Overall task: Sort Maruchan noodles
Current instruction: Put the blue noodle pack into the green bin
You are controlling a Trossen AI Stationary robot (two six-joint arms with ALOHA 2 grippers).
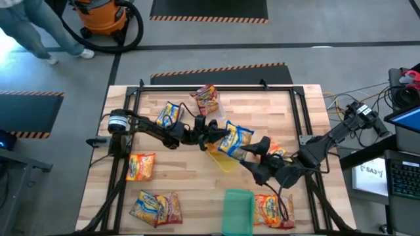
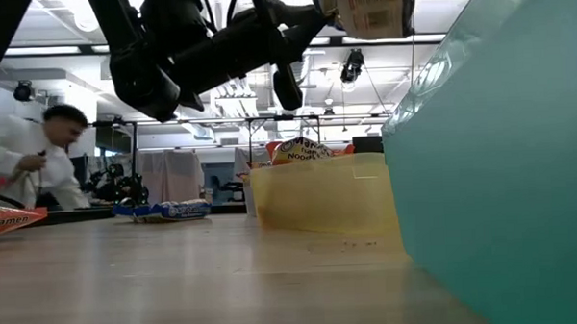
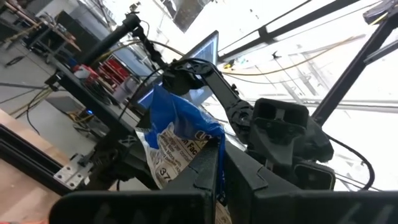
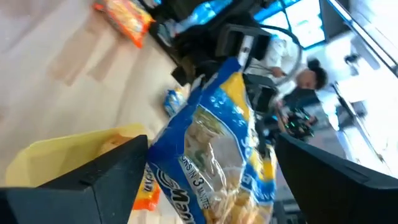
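Observation:
A blue and yellow noodle packet (image 1: 237,137) hangs in the air between my two grippers, above the yellow tray (image 1: 223,161). My left gripper (image 1: 215,134) is shut on its left edge. My right gripper (image 1: 252,152) comes from the right and is closed on its other end. The low view shows the packet (image 2: 370,10) high above the yellow tray (image 2: 319,195). Other packets lie flat on the table: a blue one (image 1: 169,115), a red one (image 1: 207,98), an orange one (image 1: 141,166), and more at the near edge (image 1: 154,206). My left gripper pinches the packet's edge (image 3: 200,144) between its two fingers, coming level from the table's left. The packet (image 3: 177,134) is lifted clear and stretches away toward the other arm. My right gripper has the packet (image 4: 217,143) between its two fingers (image 4: 118,171), one at each long side, slanting in from the table's right and near side. The packet bulges between them and is clear of the table.
A green tray (image 1: 237,210) stands at the near edge, close to the low camera (image 2: 500,155), with red and orange packets (image 1: 272,210) beside it. An orange packet (image 1: 275,152) lies under the right arm. A person (image 2: 38,161) is in the room behind the table.

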